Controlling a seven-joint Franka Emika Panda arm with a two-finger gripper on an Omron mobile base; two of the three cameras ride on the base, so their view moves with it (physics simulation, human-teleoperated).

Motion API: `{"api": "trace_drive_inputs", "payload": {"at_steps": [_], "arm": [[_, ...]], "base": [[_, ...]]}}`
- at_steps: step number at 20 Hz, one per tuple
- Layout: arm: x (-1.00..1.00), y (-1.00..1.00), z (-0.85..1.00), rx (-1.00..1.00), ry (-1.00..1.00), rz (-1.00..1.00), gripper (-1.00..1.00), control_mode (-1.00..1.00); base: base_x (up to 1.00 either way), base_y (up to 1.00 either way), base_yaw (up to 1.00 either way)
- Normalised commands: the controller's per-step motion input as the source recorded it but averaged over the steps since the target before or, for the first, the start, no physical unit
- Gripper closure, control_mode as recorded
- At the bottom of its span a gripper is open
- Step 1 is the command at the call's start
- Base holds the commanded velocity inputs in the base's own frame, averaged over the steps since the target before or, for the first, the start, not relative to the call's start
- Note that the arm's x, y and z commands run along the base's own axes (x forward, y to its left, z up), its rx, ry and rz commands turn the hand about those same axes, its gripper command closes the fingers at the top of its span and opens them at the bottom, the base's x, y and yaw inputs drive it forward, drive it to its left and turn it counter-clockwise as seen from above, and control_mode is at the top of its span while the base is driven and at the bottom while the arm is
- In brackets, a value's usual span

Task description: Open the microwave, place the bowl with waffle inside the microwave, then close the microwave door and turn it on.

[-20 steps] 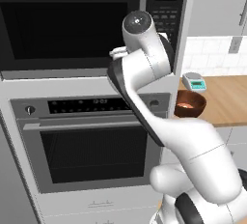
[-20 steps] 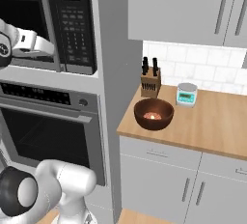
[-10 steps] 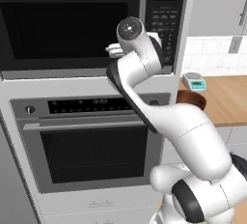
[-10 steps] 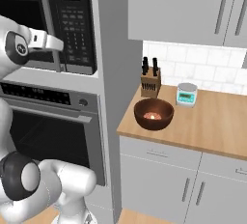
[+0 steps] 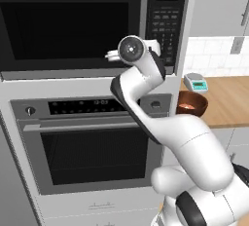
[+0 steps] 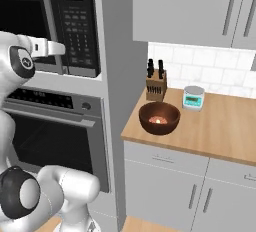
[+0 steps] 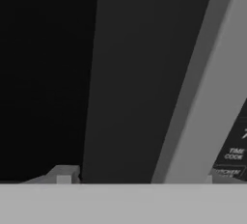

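The gripper (image 7: 135, 179) is spread wide, its fingertips (image 7: 63, 175) either side of the grey bar handle (image 7: 202, 92) at the edge of the shut microwave door (image 5: 68, 23). The microwave (image 6: 75, 21) sits above the oven (image 5: 92, 142). The bowl with waffle (image 6: 159, 118) rests well to the right on the counter (image 6: 225, 131), near a scale (image 6: 193, 97) and a knife block (image 6: 156, 83).

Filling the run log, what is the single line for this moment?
phase: reaching door handle | microwave door: shut | gripper: open, at handle | bowl with waffle: on counter
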Motion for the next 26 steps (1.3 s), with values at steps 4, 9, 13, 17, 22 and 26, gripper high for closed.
{"api": "trace_drive_inputs", "payload": {"at_steps": [4,9,13,17,22,26], "arm": [[0.74,0.0,-0.37,0.0,-0.22,0.09,1.0,-1.0],[0.68,0.02,-0.33,0.05,-0.2,0.19,1.0,-1.0],[0.24,0.51,-0.14,0.14,-0.05,0.26,1.0,-1.0],[-0.01,0.97,0.0,0.06,0.0,0.19,1.0,-1.0],[-0.41,1.0,0.0,0.0,0.03,0.11,1.0,-1.0],[-0.94,1.0,0.02,-0.13,0.18,0.01,1.0,-1.0]], "base": [[0.0,0.0,0.0],[0.0,0.0,0.0],[0.0,0.0,0.0],[0.0,0.0,0.0],[0.0,0.0,0.0],[0.0,0.0,0.0]]}}
